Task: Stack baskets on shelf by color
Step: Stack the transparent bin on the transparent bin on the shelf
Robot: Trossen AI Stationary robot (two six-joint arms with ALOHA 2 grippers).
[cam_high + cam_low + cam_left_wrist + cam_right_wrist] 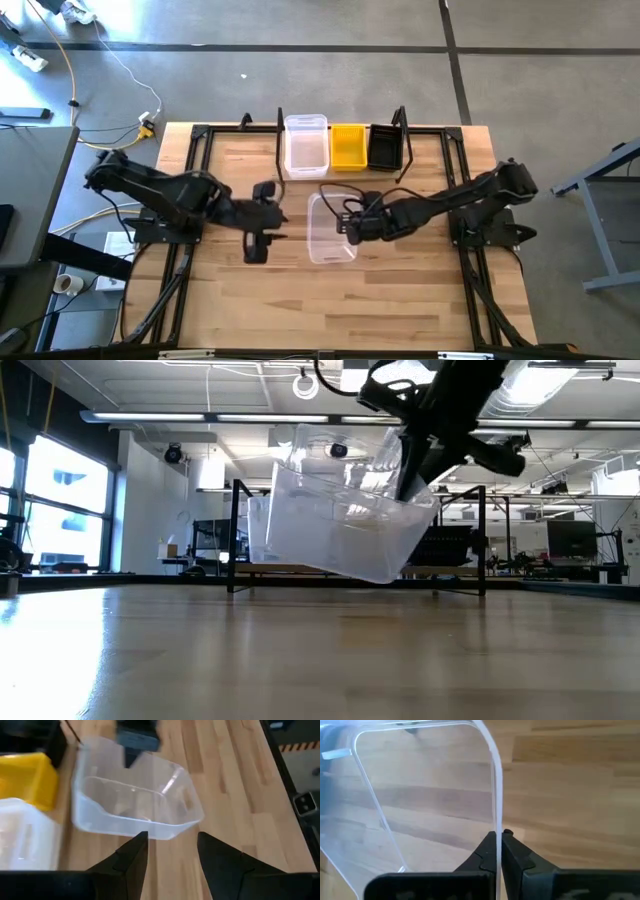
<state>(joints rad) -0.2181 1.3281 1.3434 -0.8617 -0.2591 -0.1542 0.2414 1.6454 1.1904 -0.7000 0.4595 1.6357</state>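
Note:
A clear basket (330,228) hangs tilted above the middle of the table, seen in the low view as a translucent bin (345,520) clear of the wood. My right gripper (350,228) is shut on its wall. My left gripper (172,847) is open, higher than the basket's left side and a short way off it (282,222). The shelf (402,140) stands at the table's far edge. On its plank sit a clear basket (306,145), a yellow basket (348,146) and a black basket (384,147), side by side. My right gripper pinches the clear basket's thin wall at its rim (497,827), on the side toward the table's right, with one finger (482,855) inside and the other outside. It comes from the right. The basket is lifted clear and tilted, hanging from the fingers (405,470).
Black rod frames (483,540) rise at both ends of the shelf. Bare wood (330,300) stretches across the near half of the table. Both arms' bases stand at the table's left and right edges.

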